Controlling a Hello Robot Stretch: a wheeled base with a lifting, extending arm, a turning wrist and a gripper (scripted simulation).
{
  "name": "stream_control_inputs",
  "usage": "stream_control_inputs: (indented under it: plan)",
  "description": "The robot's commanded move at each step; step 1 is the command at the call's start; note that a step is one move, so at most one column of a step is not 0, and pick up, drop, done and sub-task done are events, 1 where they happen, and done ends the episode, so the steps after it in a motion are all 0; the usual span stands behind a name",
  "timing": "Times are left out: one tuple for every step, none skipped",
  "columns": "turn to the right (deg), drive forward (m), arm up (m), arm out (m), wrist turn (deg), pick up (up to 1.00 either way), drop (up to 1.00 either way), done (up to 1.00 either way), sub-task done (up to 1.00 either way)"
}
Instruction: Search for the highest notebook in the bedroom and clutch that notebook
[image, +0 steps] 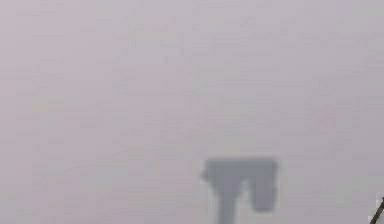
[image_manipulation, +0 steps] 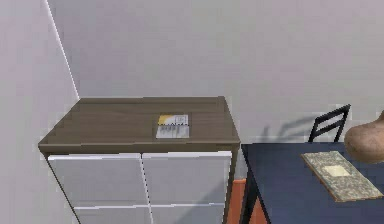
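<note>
Two notebooks (image_manipulation: 173, 125) (image_manipulation: 340, 175); one dresser (image_manipulation: 110, 120); one table (image_manipulation: 280, 180)

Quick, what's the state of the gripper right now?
Gripper: its state cannot be told from these pictures.

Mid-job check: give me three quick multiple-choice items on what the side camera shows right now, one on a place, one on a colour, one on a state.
1. Where does the flat grey and yellow thing lie?
A. on the brown cabinet top
B. on the floor
C. on a chair seat

2. What colour is the table at the arm side view's right?
A. white
B. dark blue
C. red

3. How does the tan book sit on that table?
A. standing on end
B. lying flat
C. propped against the wall

Answers:
1 A, it rests on the wooden top above the white fronts.
2 B, the tabletop is dark blue.
3 B, its cover faces up on the tabletop.
</note>
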Motion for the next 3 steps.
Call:
stream_control_inputs:
  plan:
    - [0.0,0.00,0.38,0.00,0.0,0.00,0.00,0.00,0.00]
    - [0.0,0.00,0.00,0.44,0.0,0.00,0.00,0.00,0.00]
    - [0.0,0.00,0.00,0.00,45.0,0.00,0.00,0.00,0.00]
